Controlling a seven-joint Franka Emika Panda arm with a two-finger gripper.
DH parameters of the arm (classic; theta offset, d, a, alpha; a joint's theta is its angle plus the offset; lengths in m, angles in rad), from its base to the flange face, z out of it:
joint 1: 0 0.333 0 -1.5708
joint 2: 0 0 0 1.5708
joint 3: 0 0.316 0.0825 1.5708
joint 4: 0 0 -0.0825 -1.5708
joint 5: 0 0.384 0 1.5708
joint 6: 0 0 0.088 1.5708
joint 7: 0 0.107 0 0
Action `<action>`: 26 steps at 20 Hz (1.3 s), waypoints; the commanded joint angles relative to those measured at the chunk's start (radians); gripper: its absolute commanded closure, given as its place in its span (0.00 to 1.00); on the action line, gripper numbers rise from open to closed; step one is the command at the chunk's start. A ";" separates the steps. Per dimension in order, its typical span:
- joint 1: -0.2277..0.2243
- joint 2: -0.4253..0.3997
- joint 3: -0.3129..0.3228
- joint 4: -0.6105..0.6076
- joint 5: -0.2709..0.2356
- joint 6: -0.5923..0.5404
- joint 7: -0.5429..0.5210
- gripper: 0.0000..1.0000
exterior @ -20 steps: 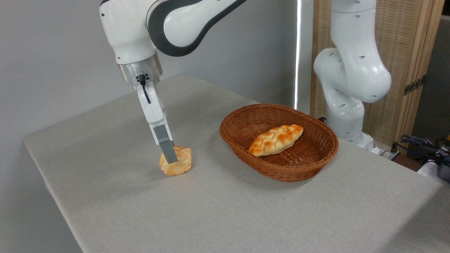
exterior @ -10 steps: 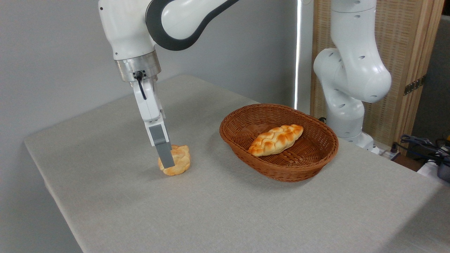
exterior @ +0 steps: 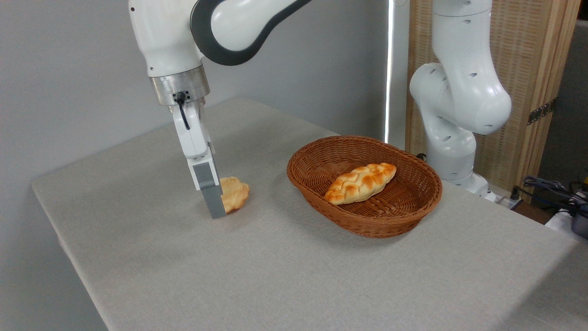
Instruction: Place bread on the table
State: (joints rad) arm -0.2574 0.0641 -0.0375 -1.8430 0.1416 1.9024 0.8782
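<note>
The bread, a small golden-orange bun, rests tilted on its edge on the grey-beige table, left of the middle. My gripper points down at it, tips close to the cloth. The near grey finger stands just in front of the bun's left side and covers part of it. The far finger is hidden behind the bun. The bun has shifted against the near finger, so the grip looks loose and the gripper open.
A brown oval wicker basket sits right of the bun with a braided golden loaf inside. The arm's white base rises behind the basket. Cables lie off the table's far right.
The bun has tipped from lying flat to standing on its edge, farther behind the near finger. That finger came out toward the camera and the wrist drifted slightly left and up.
</note>
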 commanded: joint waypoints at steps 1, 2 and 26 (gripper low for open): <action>0.000 -0.010 0.008 0.004 -0.109 0.009 -0.025 0.00; 0.000 -0.010 0.008 0.004 -0.111 0.009 -0.027 0.00; 0.173 -0.075 0.031 0.199 -0.215 -0.235 -0.265 0.00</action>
State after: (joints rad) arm -0.1264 0.0258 -0.0068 -1.6509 -0.0108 1.7270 0.5256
